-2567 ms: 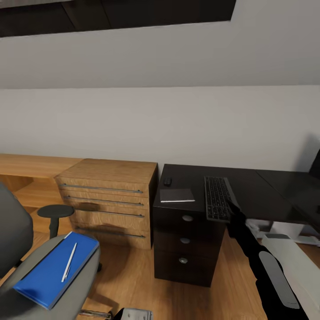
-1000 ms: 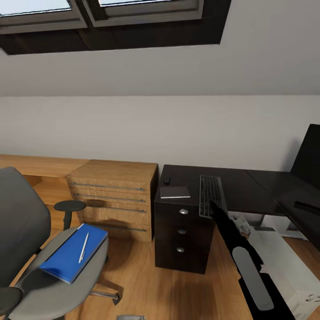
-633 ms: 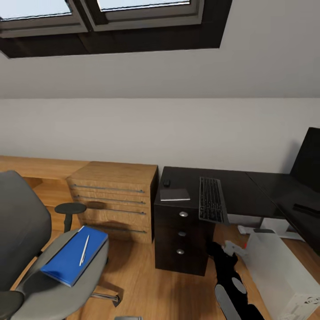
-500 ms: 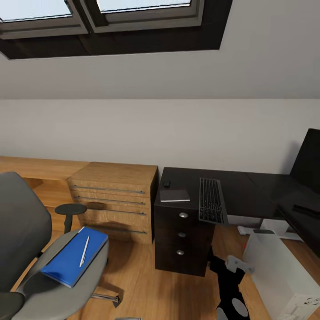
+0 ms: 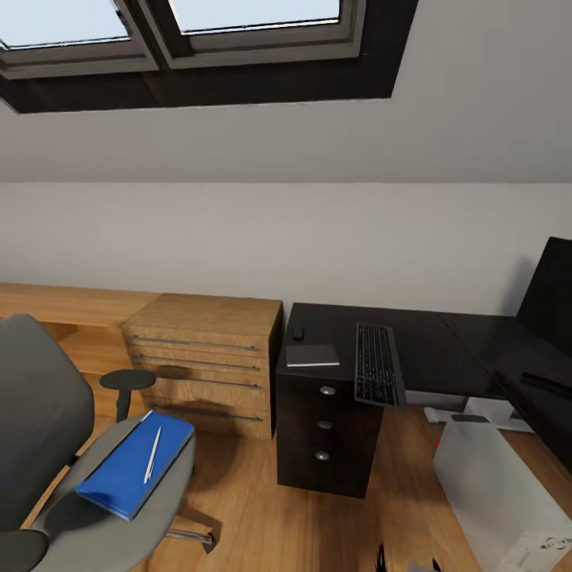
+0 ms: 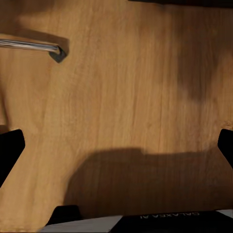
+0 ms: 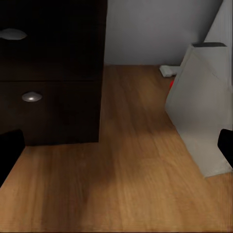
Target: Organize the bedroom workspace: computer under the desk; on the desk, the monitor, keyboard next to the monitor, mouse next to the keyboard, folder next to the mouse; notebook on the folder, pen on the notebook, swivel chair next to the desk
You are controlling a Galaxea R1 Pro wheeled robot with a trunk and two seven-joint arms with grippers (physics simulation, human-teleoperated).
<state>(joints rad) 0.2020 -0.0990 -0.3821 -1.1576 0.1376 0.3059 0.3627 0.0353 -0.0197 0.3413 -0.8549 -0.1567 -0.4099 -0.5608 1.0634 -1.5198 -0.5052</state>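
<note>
We take the desk (image 5: 445, 338) as our landmark: its glossy black top runs along the pale wall, with a dark drawer unit (image 5: 326, 433) under its near-left end. On the top, above those drawers, the keyboard (image 5: 376, 373) lies lengthwise with its near end jutting a little over the desk's front edge. Just beside the keyboard, toward the wooden chest of drawers (image 5: 202, 361), the grey notebook (image 5: 311, 355) lies flat, and behind the notebook the small mouse (image 5: 298, 333) sits close to the wall. At the far end of the desk the monitor (image 5: 552, 295) stands, cut off by the picture's edge. The computer (image 5: 496, 488) stands on the wooden floor (image 5: 294, 524) in front of the desk's open side, tilted, not under the top. Well apart from the desk, past the chest of drawers, the swivel chair (image 5: 48, 445) carries the blue folder (image 5: 131, 473) on its seat, and the pen (image 5: 151, 456) lies on the folder.

In the left wrist view our left gripper (image 6: 116, 145) is spread wide over bare floor, one dark fingertip at each side, holding nothing. In the right wrist view our right gripper (image 7: 116, 145) is likewise spread and empty, facing the drawer unit's silver knobs (image 7: 31, 96) with the computer just beside them
</note>
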